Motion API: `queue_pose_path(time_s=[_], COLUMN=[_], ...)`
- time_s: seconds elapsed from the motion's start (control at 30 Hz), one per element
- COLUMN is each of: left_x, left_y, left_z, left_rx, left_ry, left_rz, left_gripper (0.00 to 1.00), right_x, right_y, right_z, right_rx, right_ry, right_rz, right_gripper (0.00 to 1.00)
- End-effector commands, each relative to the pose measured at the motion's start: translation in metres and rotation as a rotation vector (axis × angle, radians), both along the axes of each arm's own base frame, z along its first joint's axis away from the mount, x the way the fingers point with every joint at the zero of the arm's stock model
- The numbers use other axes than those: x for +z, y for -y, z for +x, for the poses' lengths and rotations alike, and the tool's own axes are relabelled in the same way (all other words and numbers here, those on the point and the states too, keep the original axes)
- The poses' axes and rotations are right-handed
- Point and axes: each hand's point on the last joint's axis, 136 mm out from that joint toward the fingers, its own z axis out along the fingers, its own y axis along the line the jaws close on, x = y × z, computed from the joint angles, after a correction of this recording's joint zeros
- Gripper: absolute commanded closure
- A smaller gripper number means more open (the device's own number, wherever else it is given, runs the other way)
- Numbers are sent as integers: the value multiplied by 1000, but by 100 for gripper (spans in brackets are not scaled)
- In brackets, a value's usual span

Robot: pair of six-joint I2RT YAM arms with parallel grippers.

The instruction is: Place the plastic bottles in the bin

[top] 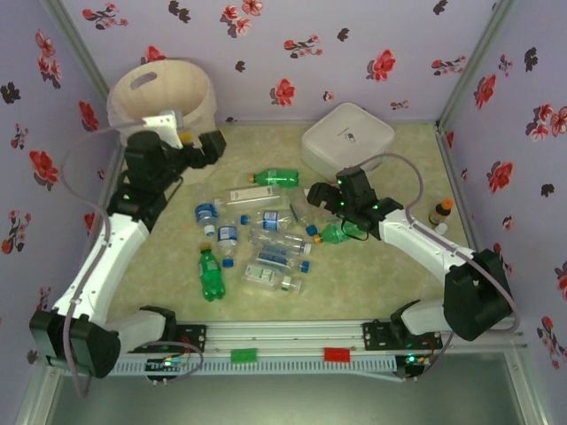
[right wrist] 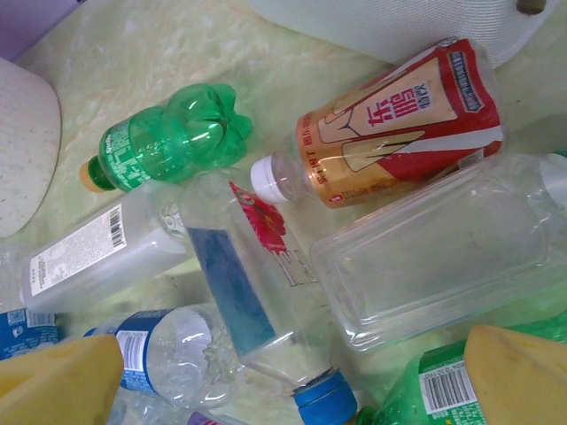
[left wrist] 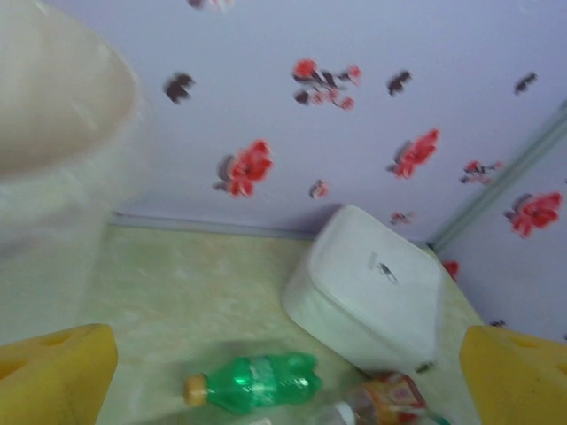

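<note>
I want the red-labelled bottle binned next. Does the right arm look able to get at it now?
Probably yes: the right gripper is open just short of the red-labelled bottle, which lies uncovered. A clear square bottle lies close beside it and may get nudged.

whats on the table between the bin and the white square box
Nothing: in the left wrist view the mat between the bin and the white box is bare. A green bottle lies nearer the camera, off that line.
</note>
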Motion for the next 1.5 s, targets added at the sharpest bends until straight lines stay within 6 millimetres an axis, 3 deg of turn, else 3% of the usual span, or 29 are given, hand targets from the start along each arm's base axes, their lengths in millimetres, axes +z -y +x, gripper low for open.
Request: queue_pose_path(time_s=[0.0, 0.17, 0.4, 0.57, 0.87, 1.03, 1.3, 1.47], left_x=[7, -39, -119, -149, -164, -172, -168, -174], left_y=[25, 75, 157, 188, 204, 195, 198, 192], left_z=[-13, -28, -50, -57, -51, -49, -52, -55], left_rx=[-47, -149, -303, -348, -364, -319, -342, -336], left_ry=[68, -22, -204, -275, -293, -296, -284, -299], left_rz=[-134, -187, -95, -96, -40, -32, -13, 4], left_gripper=[0, 0, 0, 0, 0, 0, 0, 0], right_x=[1, -14, -45, -69, -104, -121, -119, -99], right_y=[19, 44, 69, 72, 70, 73, 87, 94], right_z=[-3, -18, -34, -32, -20, -24, -31, -31], right_rx=[-84, -167, -255, -306, -379, -423, -449, -455], right_ry=[-5, -35, -121, -187, -276, -290, -252, -171], right_rz=[-32, -69, -77, 6, 135, 154, 131, 127], right_gripper=[1, 0, 0, 0, 1, 7, 26, 39])
